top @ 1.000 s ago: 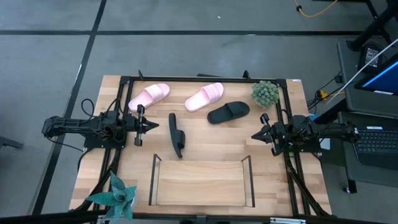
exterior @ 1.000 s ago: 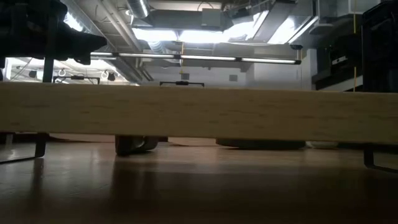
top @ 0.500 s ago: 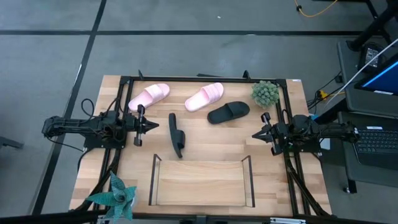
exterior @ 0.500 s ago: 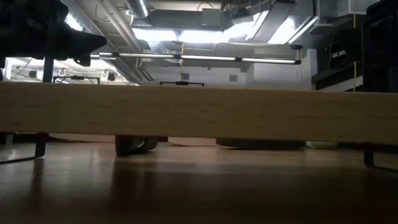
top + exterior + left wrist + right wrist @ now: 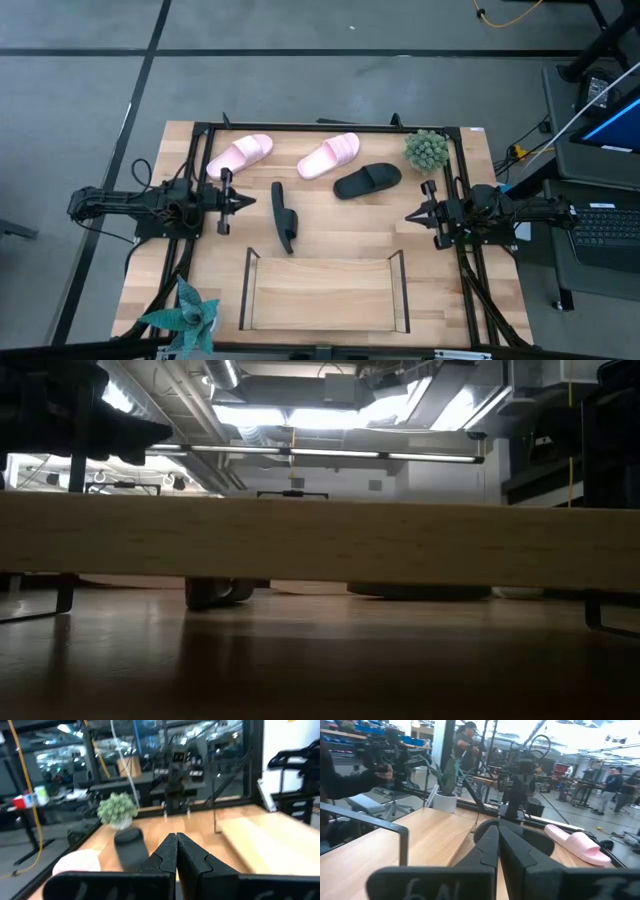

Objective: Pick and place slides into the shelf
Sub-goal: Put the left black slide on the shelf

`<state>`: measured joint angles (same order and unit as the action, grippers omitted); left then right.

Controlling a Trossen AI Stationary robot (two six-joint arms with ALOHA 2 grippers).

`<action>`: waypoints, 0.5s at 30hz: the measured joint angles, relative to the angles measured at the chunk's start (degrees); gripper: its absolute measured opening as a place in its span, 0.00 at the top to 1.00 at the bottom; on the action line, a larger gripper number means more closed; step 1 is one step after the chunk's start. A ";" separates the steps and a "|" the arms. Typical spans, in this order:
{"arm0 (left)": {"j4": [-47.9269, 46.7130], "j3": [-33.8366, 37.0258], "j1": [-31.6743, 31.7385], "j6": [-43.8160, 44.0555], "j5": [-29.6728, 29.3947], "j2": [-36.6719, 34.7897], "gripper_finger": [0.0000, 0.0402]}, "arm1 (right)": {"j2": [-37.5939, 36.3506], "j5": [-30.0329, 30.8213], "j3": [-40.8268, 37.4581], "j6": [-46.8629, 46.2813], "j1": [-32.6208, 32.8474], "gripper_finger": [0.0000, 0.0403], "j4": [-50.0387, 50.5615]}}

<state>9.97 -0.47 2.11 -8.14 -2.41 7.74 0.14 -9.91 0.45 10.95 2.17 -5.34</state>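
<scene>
**Both arms waiting, no slide picked yet**

We judge the step in hand to be the first reach. The nearest candidate is the matte black foam slide tipped on its edge [image 5: 283,216], lying left of centre in the high view. To do it well we would open the fingers before descending, come down over the broad strap rather than the thin sole edge, and lift clear of the wire posts before carrying it down the frame.

The low black-wire shelf with the light wooden base [image 5: 325,295] sits at the bottom centre of the high view and holds no slides. The left end effector [image 5: 244,201], fingers pressed together and holding nothing, hovers at middle left, just beside the tipped slide and apart from it. The right end effector [image 5: 412,215], also closed on nothing, waits at middle right.

Further up the frame, the second matte black slide lying flat [image 5: 367,180] is up and left of the right end effector. Beyond it lie the two pale pink foam slides [image 5: 240,153] [image 5: 329,154], along the upper part of the table [image 5: 340,235].
</scene>
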 joint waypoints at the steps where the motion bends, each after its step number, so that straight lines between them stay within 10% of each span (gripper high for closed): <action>1: -0.85 0.02 0.02 0.00 -0.61 -0.02 1.00 | 0.00 0.84 0.00 -0.12 -0.01 0.96 0.01; 15: 0.06 -0.31 0.01 2.18 -2.93 -0.03 1.00 | 0.00 2.47 0.00 -3.37 0.00 0.96 -1.57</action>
<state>10.03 -0.78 2.12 -5.96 -5.34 7.72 0.14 -7.44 0.45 7.58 2.17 -6.91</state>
